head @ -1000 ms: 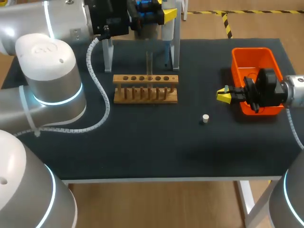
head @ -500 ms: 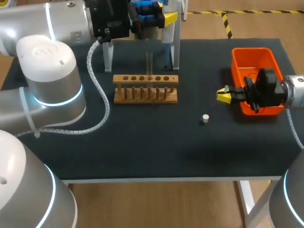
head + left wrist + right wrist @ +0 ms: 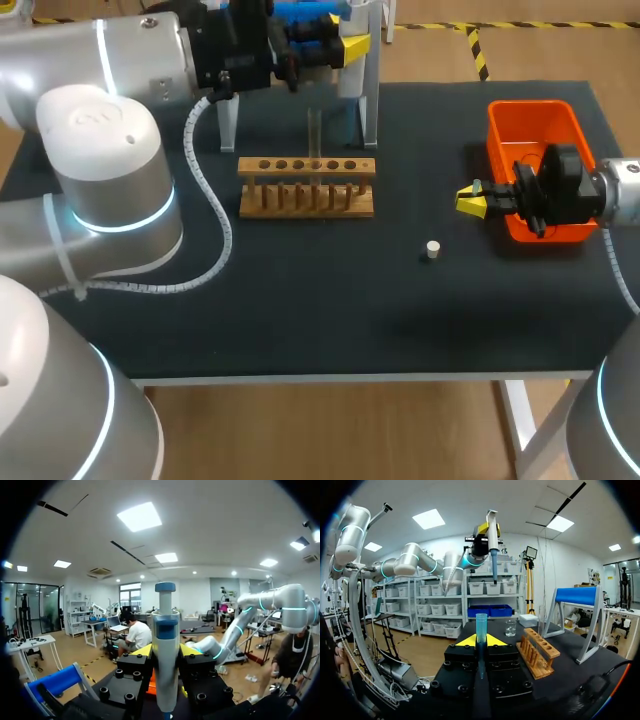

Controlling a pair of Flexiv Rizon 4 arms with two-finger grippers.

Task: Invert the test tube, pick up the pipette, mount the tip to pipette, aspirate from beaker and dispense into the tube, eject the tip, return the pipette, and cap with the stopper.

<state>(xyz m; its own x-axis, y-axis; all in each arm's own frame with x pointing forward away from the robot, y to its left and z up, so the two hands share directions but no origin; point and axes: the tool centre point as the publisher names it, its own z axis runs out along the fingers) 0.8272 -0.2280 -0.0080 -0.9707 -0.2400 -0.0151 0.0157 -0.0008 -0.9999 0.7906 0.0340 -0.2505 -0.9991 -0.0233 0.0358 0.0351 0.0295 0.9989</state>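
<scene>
At the table's back, my left gripper point(image 3: 340, 40) is shut on the blue and white pipette point(image 3: 305, 18) beside the pipette stand point(image 3: 368, 100). In the left wrist view the pipette point(image 3: 165, 645) stands upright between the yellow fingertips. My right gripper point(image 3: 468, 200) hangs left of the orange bin point(image 3: 535, 125), shut on a blue pipette tip point(image 3: 481, 627). A clear test tube point(image 3: 314, 130) stands upright in the wooden rack point(image 3: 307, 187). A small white stopper point(image 3: 432, 249) lies on the mat. The glass beaker point(image 3: 510, 627) sits left of the rack point(image 3: 538, 652).
The orange bin stands at the right edge, partly under my right wrist. My left arm's cable point(image 3: 205, 200) loops over the mat left of the rack. Bare black mat point(image 3: 300, 300) lies in front of the rack.
My left gripper has shifted slightly with the pipette, showing more of the stand's blue bar. The right arm, stopper and rack have not moved.
</scene>
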